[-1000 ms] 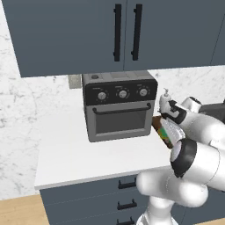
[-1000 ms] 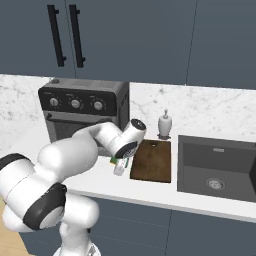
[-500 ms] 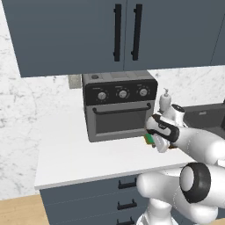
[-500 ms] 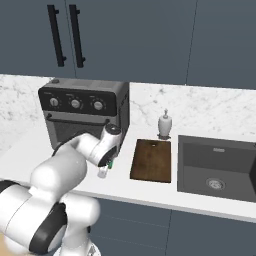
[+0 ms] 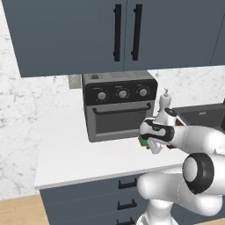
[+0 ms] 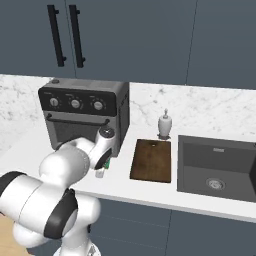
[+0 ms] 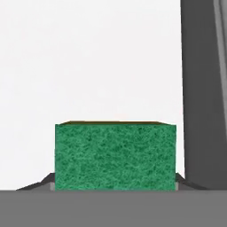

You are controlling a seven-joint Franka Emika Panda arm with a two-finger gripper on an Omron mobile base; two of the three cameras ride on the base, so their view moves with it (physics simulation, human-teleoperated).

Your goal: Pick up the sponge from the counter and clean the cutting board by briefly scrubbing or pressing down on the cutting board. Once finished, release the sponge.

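Left base view: the white counter (image 5: 74, 154) runs under dark cabinets (image 5: 123, 30) and a marbled wall, and the toaster oven (image 5: 119, 104) stands just behind the gripper (image 5: 148, 141). A bit of green sponge (image 5: 142, 139) shows at the fingers.

Right base view: the cutting board (image 6: 152, 160) lies well to the right of the fingers — beside the sink (image 6: 217, 167), a small bottle (image 6: 164, 124) behind it.

Hand view: the sponge sits between the fingers, which grip it. No writing is legible.
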